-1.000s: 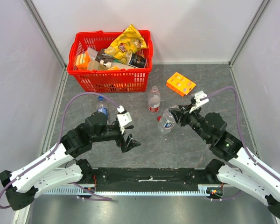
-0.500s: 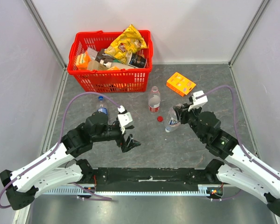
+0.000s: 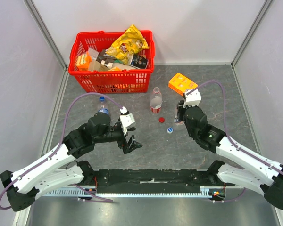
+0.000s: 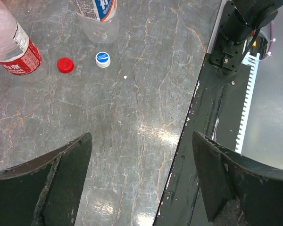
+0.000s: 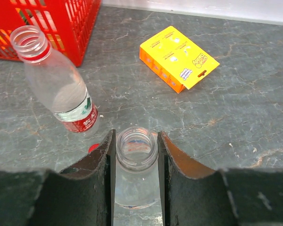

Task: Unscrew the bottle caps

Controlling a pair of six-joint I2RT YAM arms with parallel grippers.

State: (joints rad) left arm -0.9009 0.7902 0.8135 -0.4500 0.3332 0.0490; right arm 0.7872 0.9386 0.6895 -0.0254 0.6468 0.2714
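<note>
My right gripper (image 3: 178, 116) is shut on the neck of a clear, uncapped bottle (image 5: 136, 155) and holds it upright on the table. Its blue label shows in the left wrist view (image 4: 98, 14). A red-labelled bottle (image 3: 155, 100) stands uncapped just left of it and also shows in the right wrist view (image 5: 56, 84). A red cap (image 3: 162, 119) and a blue cap (image 3: 170, 130) lie loose on the table, both seen in the left wrist view (image 4: 65, 65) (image 4: 103, 59). A third bottle (image 3: 103, 108) with its blue cap on stands behind my left arm. My left gripper (image 3: 132, 144) is open and empty.
A red basket (image 3: 112, 82) full of packets stands at the back. An orange box (image 3: 182, 84) lies behind my right gripper. The black base rail (image 4: 212, 117) runs along the near table edge, beside my left gripper.
My right gripper has swung the bottle from tilted to upright and lowered it. The blue cap now shows lying on the table. The left arm has barely moved.
</note>
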